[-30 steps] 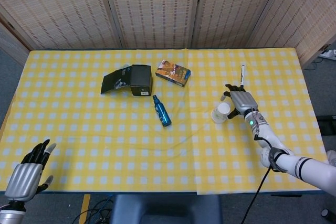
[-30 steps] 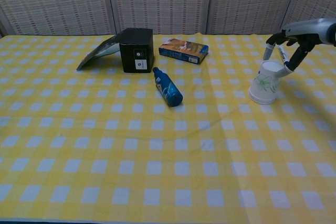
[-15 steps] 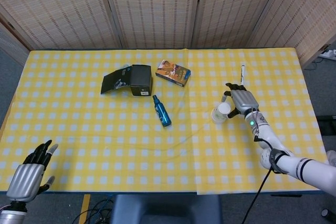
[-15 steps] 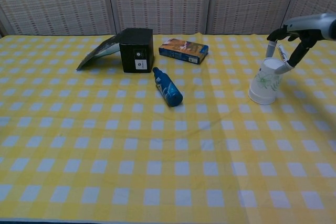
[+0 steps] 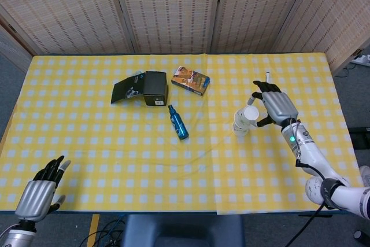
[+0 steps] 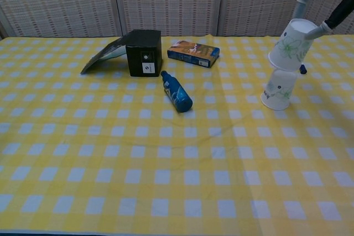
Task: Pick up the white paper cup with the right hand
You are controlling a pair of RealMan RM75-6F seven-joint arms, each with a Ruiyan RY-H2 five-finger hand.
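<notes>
My right hand [image 5: 277,107] grips a white paper cup [image 5: 250,113] with a green print by its base end and holds it tilted above the table. In the chest view that lifted cup [image 6: 291,45] hangs right over a second, upside-down white cup [image 6: 277,90] that stands on the yellow checked cloth; the two look slightly apart. Only the fingers [image 6: 301,5] of the right hand show at the top right there. The lower cup [image 5: 239,127] also peeks out under the held one in the head view. My left hand [image 5: 39,196] is open at the table's near left edge, holding nothing.
A blue bottle [image 5: 178,122] lies mid-table. Behind it stand a black box [image 5: 154,87] with an open flap and a printed carton [image 5: 190,80]. A pen [image 5: 267,77] lies just beyond the right hand. Wicker screens close off the back.
The right hand has risen with a white cup, which came off a second cup that stays on the cloth. The left hand drifted slightly lower.
</notes>
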